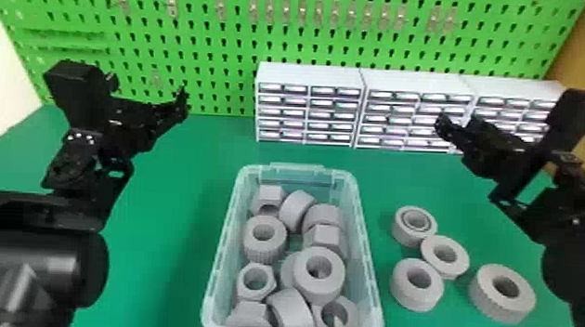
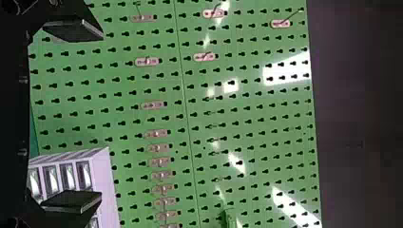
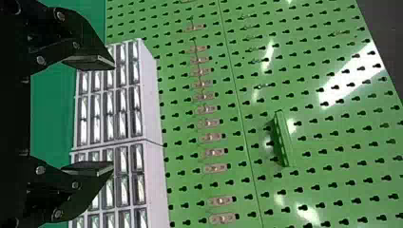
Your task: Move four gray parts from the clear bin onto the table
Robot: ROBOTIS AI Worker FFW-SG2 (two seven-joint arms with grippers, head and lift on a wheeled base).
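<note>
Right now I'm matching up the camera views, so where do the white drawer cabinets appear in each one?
Head view: the white drawer cabinets stand beyond the clear bin, at the back of the green table, from the centre rightward.
Left wrist view: part of them lies behind one finger of the left gripper.
Right wrist view: they lie behind both fingers of the right gripper.
Shared landmark: the green pegboard.

The blk L arm [image 1: 48, 208] had a smooth, rounded cyl. housing [image 1: 42, 259], silvery dots [image 1: 81, 138] + a boxy blk block [image 1: 71, 83] nr its two-fingered blk gripper [image 1: 181, 106]. The blk R arm [image 1: 569, 258] had a flat blk plate [image 1: 579, 112]; its angular two-fingered blk gripper [image 1: 441, 126] showed round gray screws [image 3: 60, 15] & flat pads [image 3: 92, 62].
</note>
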